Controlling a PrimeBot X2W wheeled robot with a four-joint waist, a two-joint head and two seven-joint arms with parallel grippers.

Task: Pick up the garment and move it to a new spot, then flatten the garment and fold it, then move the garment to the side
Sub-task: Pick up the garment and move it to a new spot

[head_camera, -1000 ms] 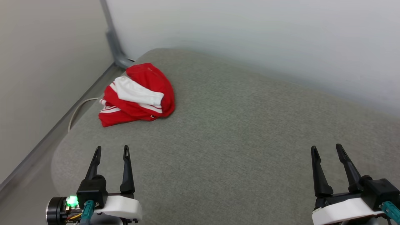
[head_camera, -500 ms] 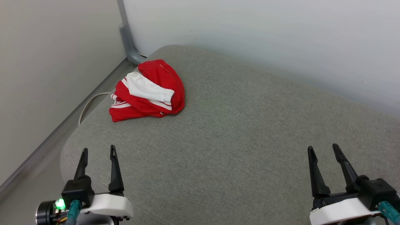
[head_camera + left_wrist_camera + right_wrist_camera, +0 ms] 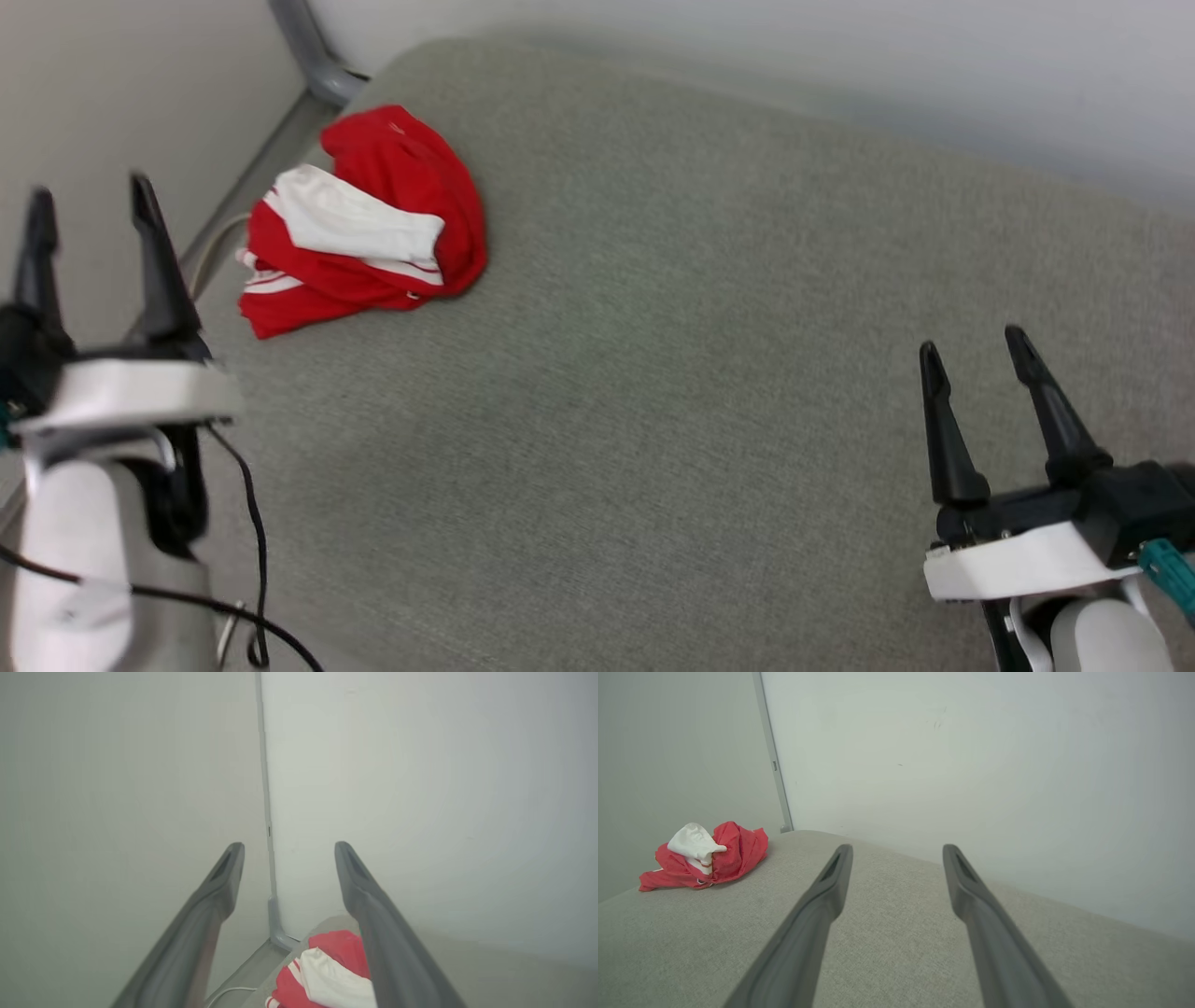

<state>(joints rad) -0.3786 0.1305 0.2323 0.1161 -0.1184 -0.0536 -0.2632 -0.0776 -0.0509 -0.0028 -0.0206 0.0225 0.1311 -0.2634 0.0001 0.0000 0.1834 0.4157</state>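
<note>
**Garment.** The garment (image 3: pixel 373 219) lies bunched on the grey pad (image 3: pixel 672 373), at the pad's far left corner. A white sleeve (image 3: pixel 350 219) lies across the top of the red cloth. Striped trim shows at the heap's left edge. No lettering is visible. The heap is near the grey corner post (image 3: pixel 308 47), where the two walls meet. A white cable (image 3: pixel 213 245) runs along the floor just beside the pad's left edge, near the garment.

**Left gripper.** The left gripper (image 3: pixel 91 196) is at the left edge of the head view, blurred, with its fingers pointing up the view. Its jaws are spread wide and hold nothing. It is near the garment but apart from it, on the garment's left. A black cable (image 3: pixel 252 523) hangs beside the pale forearm. In the left wrist view the gripper (image 3: pixel 288 847) points at the wall corner. The garment (image 3: pixel 327 975) shows at the bottom edge, partly hidden behind the right-hand finger (image 3: pixel 373 933).

**Right gripper.** The right gripper (image 3: pixel 973 347) is at the lower right of the head view, above the pad. Its jaws are spread wide and hold nothing. It is well apart from the garment. In the right wrist view the gripper (image 3: pixel 897 849) points across the pad toward the wall (image 3: pixel 971 765). The garment (image 3: pixel 733 851) shows at the far left of that view, resting on the pad.
</note>
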